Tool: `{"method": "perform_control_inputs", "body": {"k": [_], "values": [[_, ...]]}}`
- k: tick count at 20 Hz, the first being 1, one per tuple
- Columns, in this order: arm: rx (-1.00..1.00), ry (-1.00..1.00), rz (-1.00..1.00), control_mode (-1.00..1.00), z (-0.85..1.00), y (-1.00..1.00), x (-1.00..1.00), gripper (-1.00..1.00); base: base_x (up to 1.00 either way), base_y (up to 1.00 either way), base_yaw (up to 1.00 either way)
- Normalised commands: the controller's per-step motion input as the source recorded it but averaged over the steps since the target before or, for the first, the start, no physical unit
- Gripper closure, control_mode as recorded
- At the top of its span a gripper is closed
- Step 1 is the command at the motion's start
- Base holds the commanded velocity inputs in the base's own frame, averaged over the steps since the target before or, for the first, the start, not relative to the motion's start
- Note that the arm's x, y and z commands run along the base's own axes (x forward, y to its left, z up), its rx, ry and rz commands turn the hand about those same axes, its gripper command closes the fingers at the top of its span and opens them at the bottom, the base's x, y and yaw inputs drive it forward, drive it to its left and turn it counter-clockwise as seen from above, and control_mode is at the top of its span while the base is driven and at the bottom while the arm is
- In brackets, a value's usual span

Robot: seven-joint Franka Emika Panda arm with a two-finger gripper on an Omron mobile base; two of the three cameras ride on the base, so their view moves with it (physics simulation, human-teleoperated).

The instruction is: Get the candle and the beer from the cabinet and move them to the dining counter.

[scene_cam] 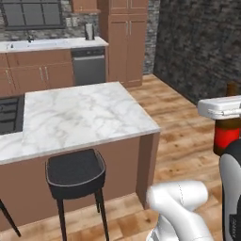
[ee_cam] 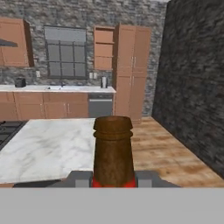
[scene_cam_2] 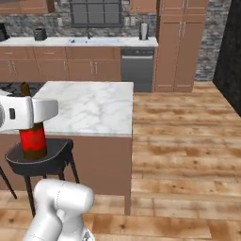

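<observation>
Carrying the beer to the counter. The gripper, at the bottom centre of the hand view, is closed narrowly on the bottle, which stands upright at the right edge of the left base view and at the left edge of the right base view, off the marble and beside the stool. To do this step well: keep the bottle vertical, carry it clear above the marble edge, lower it onto bare marble away from the cooktop, and release only once its base rests flat
</observation>
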Motion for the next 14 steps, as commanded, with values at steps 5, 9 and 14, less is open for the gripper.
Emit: {"method": "perform_control_inputs", "body": {"k": [5,9,14], "values": [[0.0,0.0,0.0,1.0,0.0,0.0,0.0,1.0,0.15,1.0,0.0],[0.0,0.0,0.0,1.0,0.0,0.0,0.0,1.0,0.21,1.0,0.0],[0.0,0.0,0.0,1.0,0.0,0.0,0.0,1.0,0.29,0.97,0.03]]}}
